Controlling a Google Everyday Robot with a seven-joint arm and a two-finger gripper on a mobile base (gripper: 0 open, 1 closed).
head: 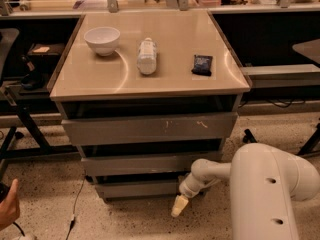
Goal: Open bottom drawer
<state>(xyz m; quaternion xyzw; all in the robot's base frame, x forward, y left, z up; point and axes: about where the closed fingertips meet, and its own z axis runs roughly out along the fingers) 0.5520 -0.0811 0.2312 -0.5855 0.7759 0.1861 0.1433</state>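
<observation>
The table (100, 79) carried one white bowl (102, 39), one bottle (147, 56) and one dark packet (202, 64). Three grey drawers (150, 163) sat below, with one gripper (179, 206) low beside the bottom drawer (137, 188).

Smooth white rounded arm (265, 184) — cream end effector (179, 206) low by the bottom drawer (135, 188)

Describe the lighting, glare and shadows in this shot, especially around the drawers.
Camera view: warm light leaves curved glare streaks on the tabletop, one beside the bowl and one near the right edge. Camera view: the gaps above the drawer fronts are in deep shadow, and the bottom drawer looks dim. Camera view: the claw, low by that drawer's right end, shows pale.
</observation>
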